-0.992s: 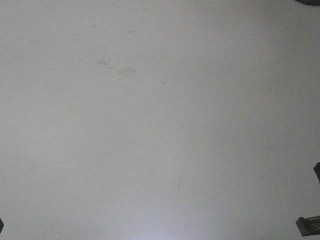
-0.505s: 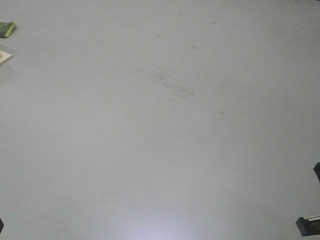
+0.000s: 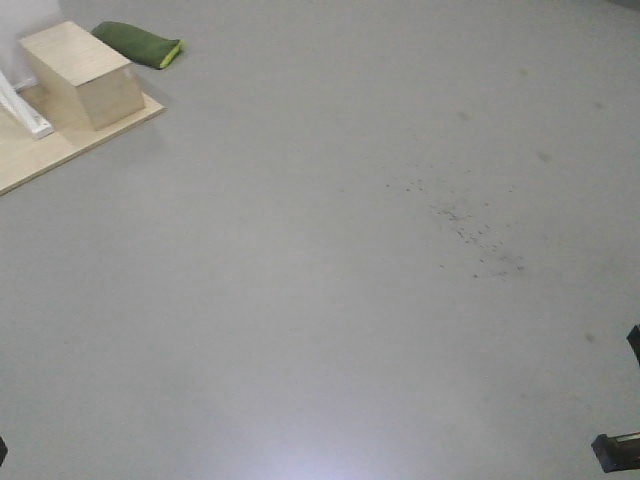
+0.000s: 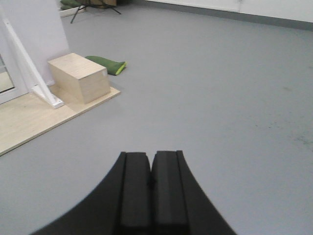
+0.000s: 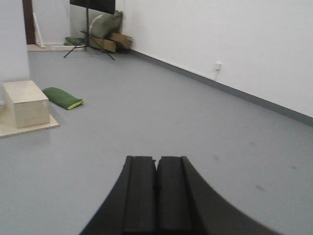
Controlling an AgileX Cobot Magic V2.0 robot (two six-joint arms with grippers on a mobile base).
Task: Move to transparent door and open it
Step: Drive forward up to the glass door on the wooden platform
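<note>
A plain grey floor (image 3: 320, 320) fills nearly the whole front view and runs back, in the right wrist view, to a long white wall (image 5: 220, 34) with a grey skirting strip (image 5: 234, 91) along its foot. At the left of the left wrist view stands a pale upright panel (image 4: 34, 29), propped by a slanting white brace (image 4: 28, 62) whose foot rests on a low light-wood platform (image 4: 29, 122). At the very left edge beside that panel is a sliver of white frame. Whether it belongs to the transparent door I cannot tell, as no handle or glass shows clearly in any view. A light-wood box (image 4: 78, 78) sits on the platform's corner, and just beyond it a dark green bag (image 4: 107, 65) with a yellow-green end lies on the floor. Far back by the wall a black tripod stand (image 5: 90, 29) rises near a greyish sack (image 5: 108, 22) and some cardboard boxes (image 5: 108, 44). The left gripper (image 4: 150, 161) points out over bare floor with its two black fingers pressed together and nothing between them. The right gripper (image 5: 156, 164) is likewise closed on nothing. A scatter of dark specks (image 3: 470, 232) marks the floor right of centre in the front view, and a small white socket (image 5: 218, 65) sits low on the wall.
</note>
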